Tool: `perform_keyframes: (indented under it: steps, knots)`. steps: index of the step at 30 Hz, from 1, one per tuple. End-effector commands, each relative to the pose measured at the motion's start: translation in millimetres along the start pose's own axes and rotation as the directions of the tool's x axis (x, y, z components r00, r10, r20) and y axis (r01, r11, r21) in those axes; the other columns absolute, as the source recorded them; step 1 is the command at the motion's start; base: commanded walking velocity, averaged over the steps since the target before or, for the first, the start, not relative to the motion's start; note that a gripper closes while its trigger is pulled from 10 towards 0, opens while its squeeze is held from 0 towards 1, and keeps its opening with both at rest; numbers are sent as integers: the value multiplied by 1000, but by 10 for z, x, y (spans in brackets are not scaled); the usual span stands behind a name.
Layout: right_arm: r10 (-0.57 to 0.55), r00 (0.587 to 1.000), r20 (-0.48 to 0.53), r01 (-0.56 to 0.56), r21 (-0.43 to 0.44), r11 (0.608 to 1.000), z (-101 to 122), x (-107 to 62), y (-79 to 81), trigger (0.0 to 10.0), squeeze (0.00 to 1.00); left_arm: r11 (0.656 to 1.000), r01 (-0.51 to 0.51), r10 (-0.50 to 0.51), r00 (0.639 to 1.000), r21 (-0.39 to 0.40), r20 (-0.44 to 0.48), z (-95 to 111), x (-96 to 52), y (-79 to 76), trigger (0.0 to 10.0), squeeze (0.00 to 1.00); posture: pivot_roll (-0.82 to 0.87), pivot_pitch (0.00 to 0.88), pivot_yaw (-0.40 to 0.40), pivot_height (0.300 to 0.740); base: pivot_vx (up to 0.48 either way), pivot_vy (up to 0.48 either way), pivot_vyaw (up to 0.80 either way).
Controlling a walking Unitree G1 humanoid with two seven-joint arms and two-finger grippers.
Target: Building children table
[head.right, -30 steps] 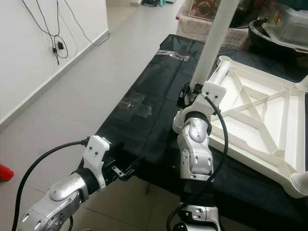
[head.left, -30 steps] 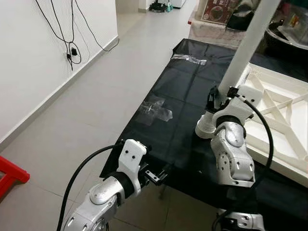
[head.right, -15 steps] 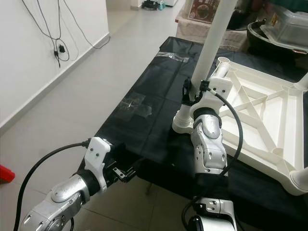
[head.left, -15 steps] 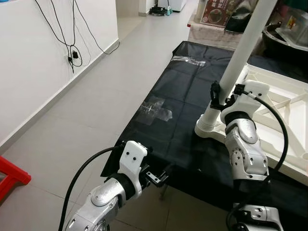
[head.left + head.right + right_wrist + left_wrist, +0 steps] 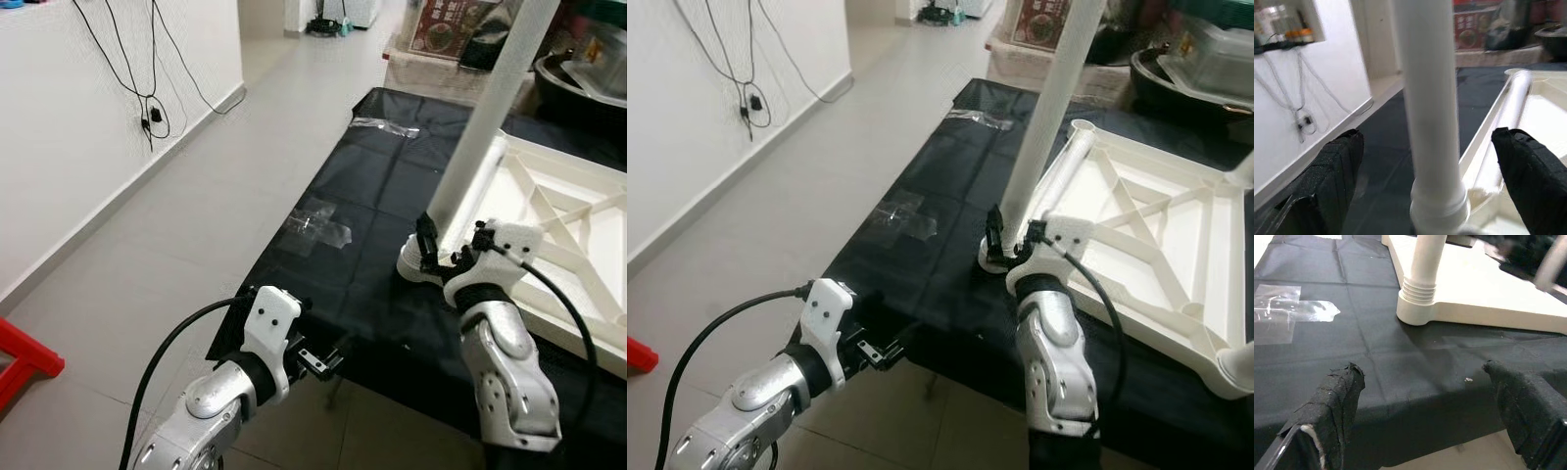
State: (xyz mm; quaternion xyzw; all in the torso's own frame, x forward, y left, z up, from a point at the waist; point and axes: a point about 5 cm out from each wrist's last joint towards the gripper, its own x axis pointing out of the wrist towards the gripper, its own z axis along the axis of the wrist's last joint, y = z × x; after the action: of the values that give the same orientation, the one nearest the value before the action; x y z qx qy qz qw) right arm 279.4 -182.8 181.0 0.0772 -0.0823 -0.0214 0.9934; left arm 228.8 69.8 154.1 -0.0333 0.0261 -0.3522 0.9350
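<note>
Nearest to us, at the lower left of the left eye view, our left gripper hangs at the near edge of the black cloth, its two taped fingers spread wide with nothing between them. The cloth covers a low surface running from the lower centre up toward the upper right, and a patch of clear tape lies on it in the middle of the frame.

To the right of centre, our right gripper sits low beside the base of the white table leg. In the right wrist view its fingers stand well apart on either side of the leg and touch nothing.

The leg stands upright with a slight tilt, its ribbed collar seated in the near corner of the white tabletop, which lies upside down on the cloth with its ribbing facing up, filling the right side.

Farther off, black cables hang on the white wall at the upper left.
</note>
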Motion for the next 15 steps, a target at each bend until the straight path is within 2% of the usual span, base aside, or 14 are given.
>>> perform_keyframes:
  steps: [1, 4, 8, 15]
  knots:
    - [9, 999, -32, -10, -14, 1000, -46, -118, -50, 10000, 0, 1000, -7, 7, 1000, 6, -20, -50, 10, 14, 10000, 0, 83, 70, -72, 740, 0, 0, 0]
    - [-28, 997, -66, 23, -66, 998, -114, -240, -181, 10000, 0, 1000, -15, 16, 1000, 10, -21, -51, 17, 25, 10000, 0, 78, 72, -72, 740, 0, 0, 0]
    - [-84, 993, -81, 79, -59, 995, -142, -293, -289, 10000, 0, 1000, -24, 24, 999, 16, -28, -59, 24, 37, 10000, 0, 77, 72, -72, 740, 0, 0, 0]
    - [-89, 994, -65, 84, -74, 994, -120, -270, -241, 10000, 0, 998, -55, 57, 997, 27, -50, -84, 39, 74, 10000, 0, 79, 73, -70, 740, 0, 0, -790]
